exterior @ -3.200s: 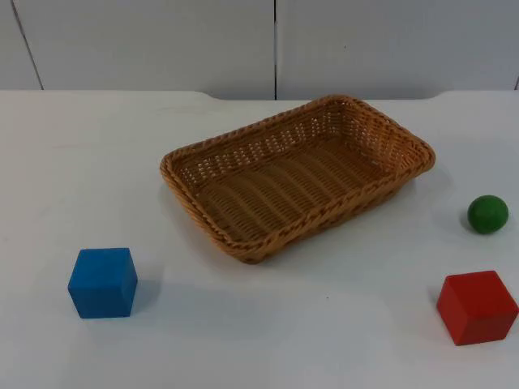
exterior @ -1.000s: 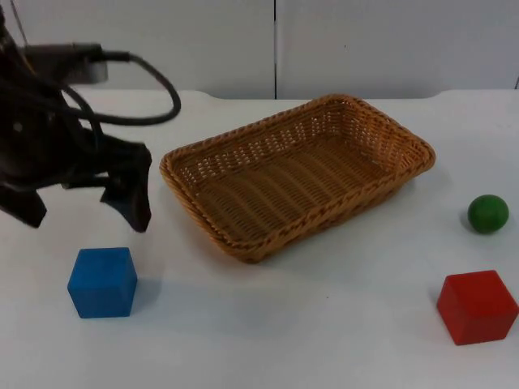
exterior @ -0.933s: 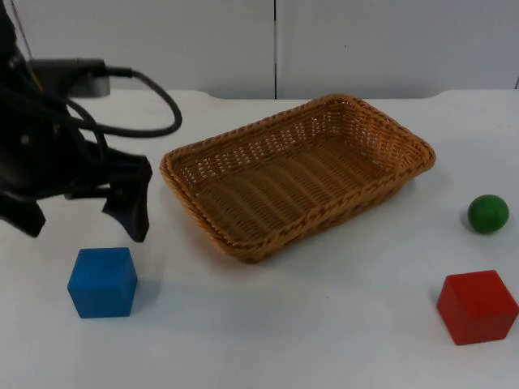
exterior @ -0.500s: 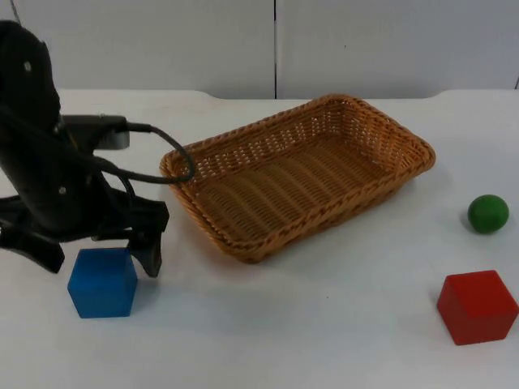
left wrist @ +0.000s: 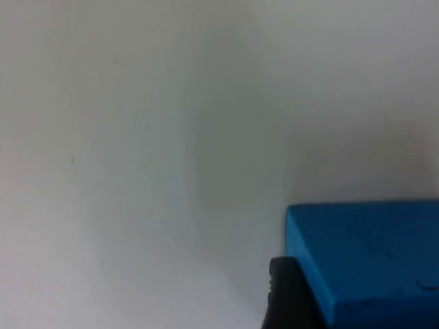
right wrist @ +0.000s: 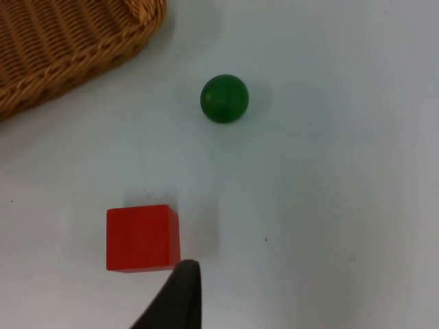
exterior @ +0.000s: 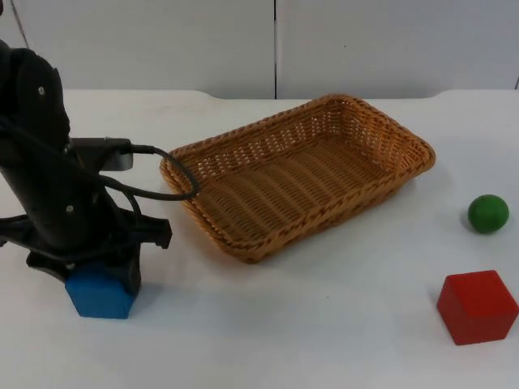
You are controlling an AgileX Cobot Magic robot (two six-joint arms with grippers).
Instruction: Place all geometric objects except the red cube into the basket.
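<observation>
A blue cube lies on the white table at the front left. My left gripper has come down over it and has closed on it, one finger on each side. The empty wicker basket stands in the middle. At the right lie a green ball and, nearer the front, a red cube. My right gripper waits above the table beside the red cube.
The left arm rises over the table's left side, close to the basket's left corner. The grey partition wall closes the table at the back.
The left arm came in from the upper left and lowered its gripper onto the blue cube, now gripping it. Basket, ball and red cube stayed put.
</observation>
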